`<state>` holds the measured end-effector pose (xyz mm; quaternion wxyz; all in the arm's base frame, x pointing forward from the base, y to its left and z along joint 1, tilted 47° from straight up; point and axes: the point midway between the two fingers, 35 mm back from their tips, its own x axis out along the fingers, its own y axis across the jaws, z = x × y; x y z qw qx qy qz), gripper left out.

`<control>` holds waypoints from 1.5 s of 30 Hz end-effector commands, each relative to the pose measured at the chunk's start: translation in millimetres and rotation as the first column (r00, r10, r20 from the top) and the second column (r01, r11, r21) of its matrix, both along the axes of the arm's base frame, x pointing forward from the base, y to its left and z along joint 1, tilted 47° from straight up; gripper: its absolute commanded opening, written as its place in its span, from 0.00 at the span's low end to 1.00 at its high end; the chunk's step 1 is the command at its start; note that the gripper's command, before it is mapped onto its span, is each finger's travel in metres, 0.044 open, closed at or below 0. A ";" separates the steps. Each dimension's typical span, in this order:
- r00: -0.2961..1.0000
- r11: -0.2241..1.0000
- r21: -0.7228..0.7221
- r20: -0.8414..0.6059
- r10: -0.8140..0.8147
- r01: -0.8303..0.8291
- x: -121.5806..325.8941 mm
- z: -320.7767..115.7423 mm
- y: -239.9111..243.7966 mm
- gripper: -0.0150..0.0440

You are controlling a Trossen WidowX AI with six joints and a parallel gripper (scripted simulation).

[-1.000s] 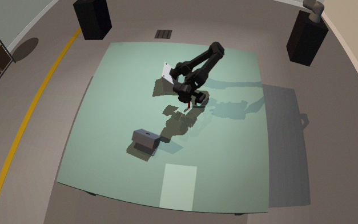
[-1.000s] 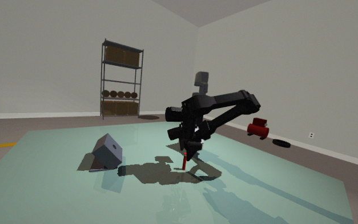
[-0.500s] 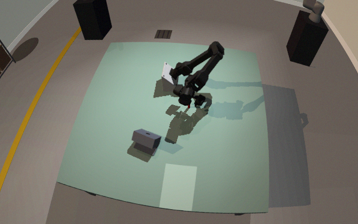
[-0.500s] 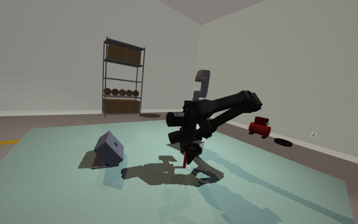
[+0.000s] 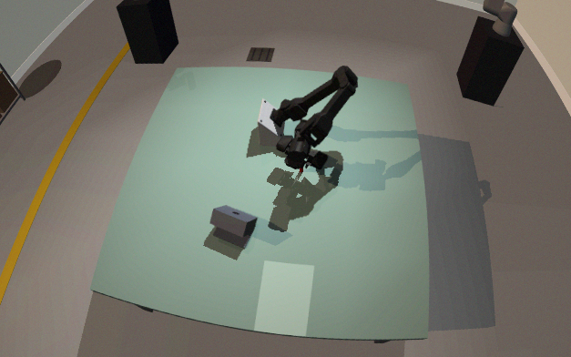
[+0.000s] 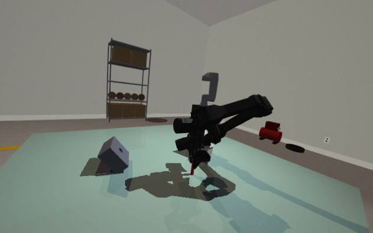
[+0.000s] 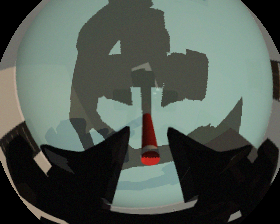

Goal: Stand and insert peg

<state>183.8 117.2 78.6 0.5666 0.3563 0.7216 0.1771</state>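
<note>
1. My gripper (image 5: 306, 165) (image 6: 194, 161) (image 7: 148, 129) is pointing down over the peg, its two fingers standing partly apart, one on either side. I am pinching nothing: the wrist view is showing a gap between the peg and each finger.

2. The red peg (image 5: 300, 170) (image 6: 192, 169) (image 7: 148, 131) is standing upright on the table (image 5: 173, 182) (image 6: 53, 142) (image 7: 216, 30), as far as I am judging from the exterior and wrist views. Its white band is showing near the upper end, so the plain end is presumably bearing on the table.

3. The sloped panel (image 5: 228, 219) (image 6: 113, 153) is standing well apart from the peg, its hole (image 5: 236, 212) (image 6: 121, 150) lying open in the tilted face.

4. Progress: the standing and the letting go are appearing complete; the second grasp is seemingly the step in hand, and I am not yet holding the peg.

5. Remaining: I am needing to grip and lift the peg, tilt it to the hole's direction, push the plain end to the bottom, release and withdraw. An uneven finger contact is risking a topple.
</note>
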 end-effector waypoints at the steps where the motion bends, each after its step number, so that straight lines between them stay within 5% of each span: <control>1: 1.000 1.000 0.001 0.001 0.002 -0.002 -0.1 0.2 0.0 0.47; 4: 1.000 1.000 0.001 0.001 0.002 -0.002 -0.1 0.2 0.0 0.33; 11: 1.000 1.000 0.001 0.001 0.002 -0.002 0.1 0.5 -0.4 0.25; 45: 0.999 0.999 -0.010 0.008 -0.032 0.032 22.0 44.3 -59.3 0.25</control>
